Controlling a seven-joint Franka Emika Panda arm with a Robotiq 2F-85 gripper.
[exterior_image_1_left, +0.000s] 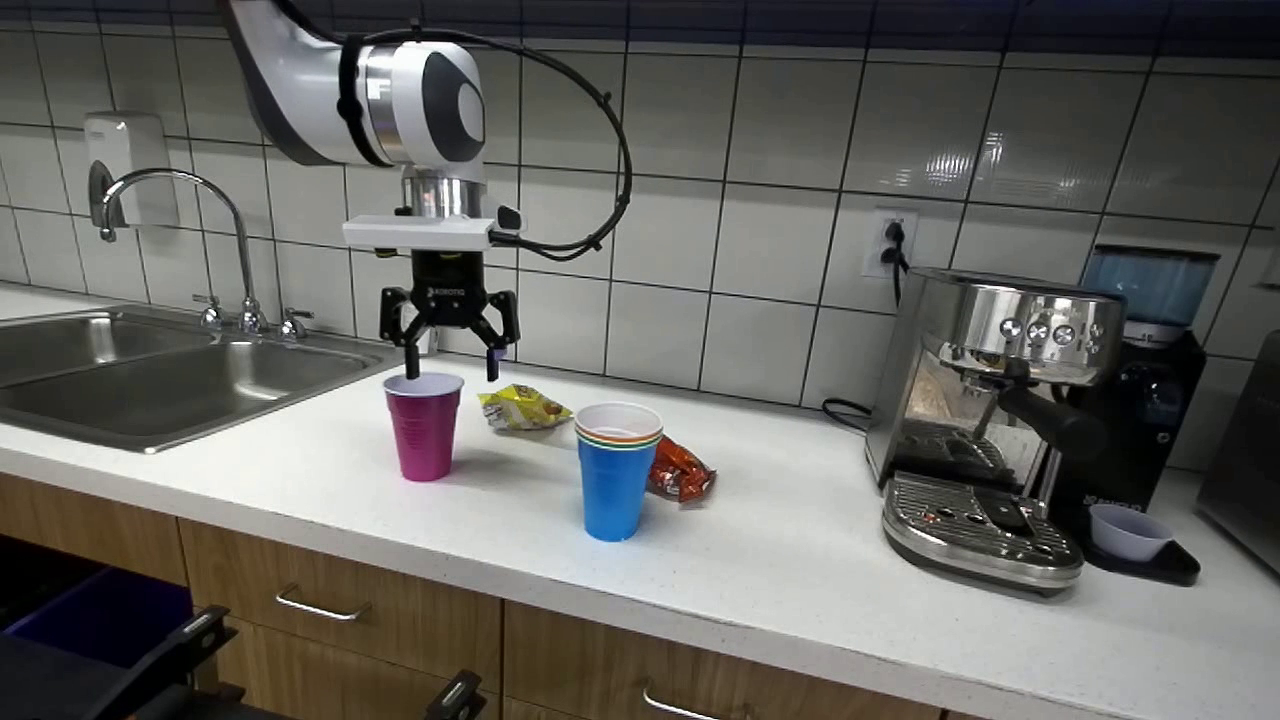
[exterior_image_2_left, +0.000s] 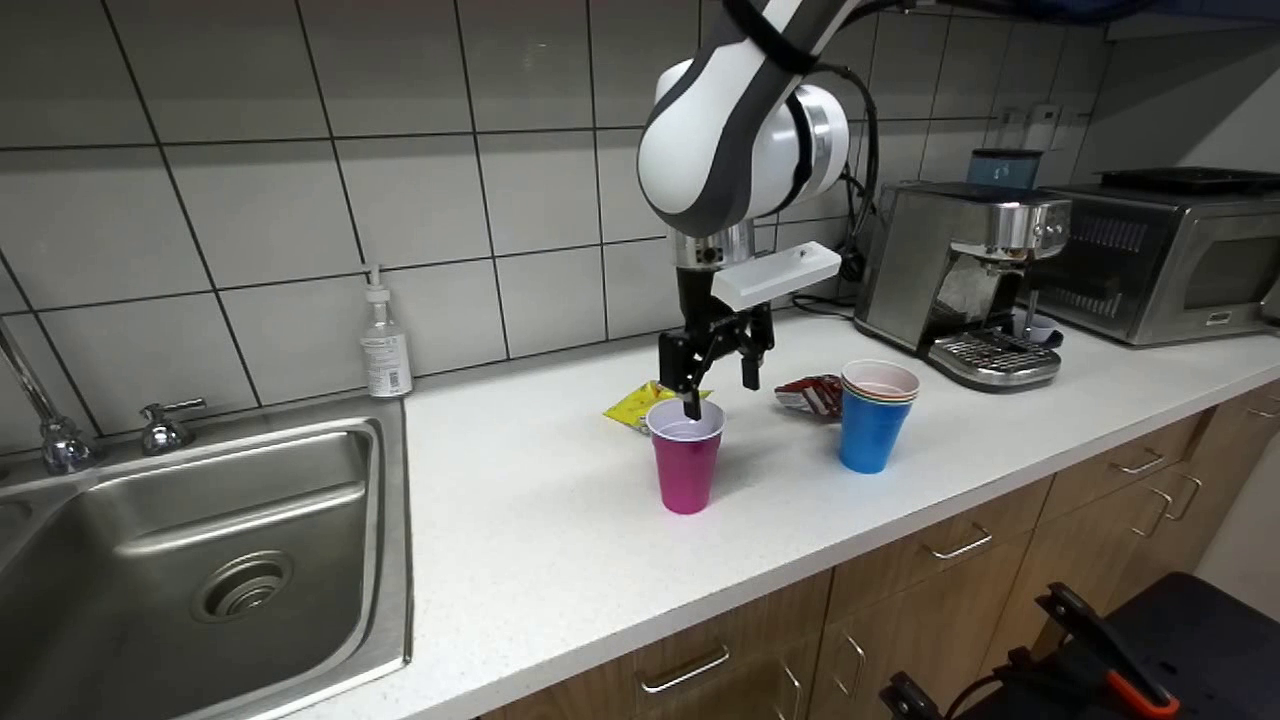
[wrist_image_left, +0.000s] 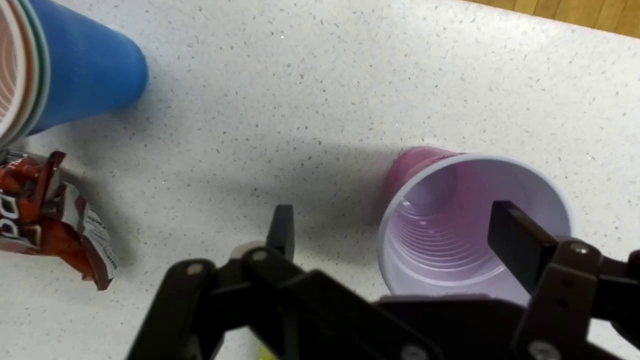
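My gripper (exterior_image_1_left: 452, 366) hangs point-down above the counter with its jaws spread wide and nothing between them. One finger (wrist_image_left: 515, 240) overlaps the mouth of an upright magenta cup (exterior_image_1_left: 425, 435) with a pale inside; whether its tip dips below the rim, I cannot tell. The opposite finger (wrist_image_left: 282, 232) stands out past the cup's rim, over bare counter. Behind the cup lies a crumpled yellow packet (exterior_image_2_left: 640, 405), mostly hidden in the wrist view. To the cup's right in both exterior views are a stack of blue cups (exterior_image_1_left: 614, 490) and a red-brown packet (exterior_image_1_left: 682, 472).
A steel sink (exterior_image_2_left: 385, 560) with a tap (exterior_image_1_left: 240, 240) is at the left. At the wall stands a pump bottle (exterior_image_2_left: 385, 345). Rightward are an espresso machine (exterior_image_1_left: 985, 330) and a steel oven-like appliance (exterior_image_2_left: 1180, 260). Wooden drawers (exterior_image_1_left: 330, 560) run below the counter's front edge.
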